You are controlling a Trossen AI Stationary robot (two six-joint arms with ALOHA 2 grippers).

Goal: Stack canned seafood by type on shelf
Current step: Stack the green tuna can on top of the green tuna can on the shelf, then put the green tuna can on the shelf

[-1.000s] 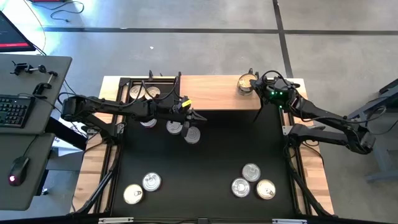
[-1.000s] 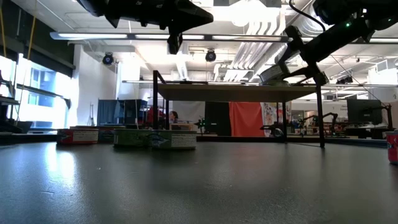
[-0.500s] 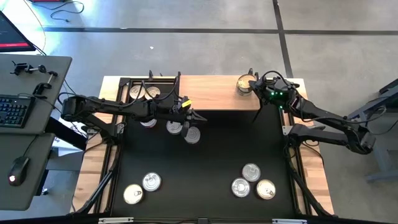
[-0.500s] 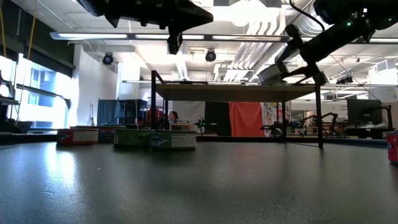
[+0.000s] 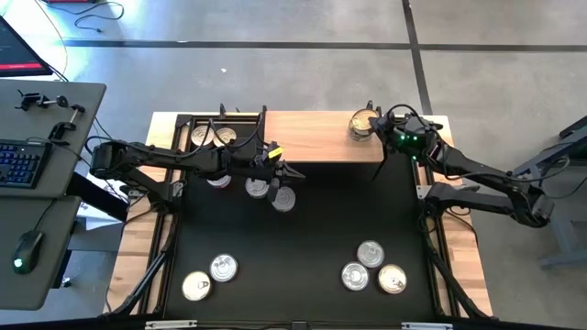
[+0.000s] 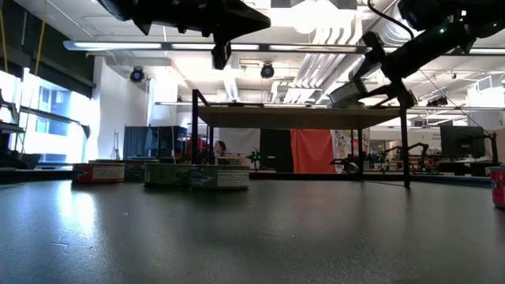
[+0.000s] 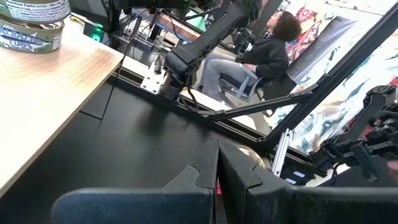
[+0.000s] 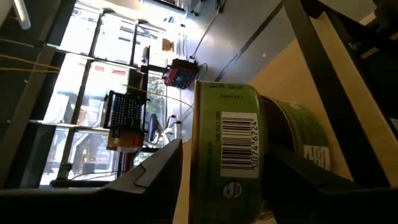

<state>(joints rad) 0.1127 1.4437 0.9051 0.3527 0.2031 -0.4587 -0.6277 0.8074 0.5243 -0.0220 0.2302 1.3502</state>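
The shelf [image 5: 312, 137] is a light wooden platform along the table's far edge. At its right end a green-labelled can [image 8: 227, 143] sits over a second can [image 8: 298, 143], with my right gripper [image 5: 376, 128] shut on the upper one. Two more cans [image 5: 213, 137] stand on the shelf's left end. My left gripper [image 5: 298, 172] hangs shut and empty just in front of the shelf, above three cans [image 5: 271, 191] on the black mat. In the left wrist view its closed fingers [image 7: 217, 177] point toward the table's right side. My right gripper holds the upper can between its two fingers, one finger [image 8: 158, 177] on the lid side and the other [image 8: 292, 180] on the underside, at the rim [image 8: 217, 186] nearest the arm. The fingers come in slanting downward from the table's right. Whether the can rests on the lower can, I cannot tell.
Two cans [image 5: 209, 277] lie near the table's front left and three [image 5: 371, 269] near the front right. The shelf stands on thin black legs [image 6: 406, 150]. A desk with a keyboard [image 5: 18, 165] is left of the table. A seated person [image 7: 261, 56] shows beyond the table.
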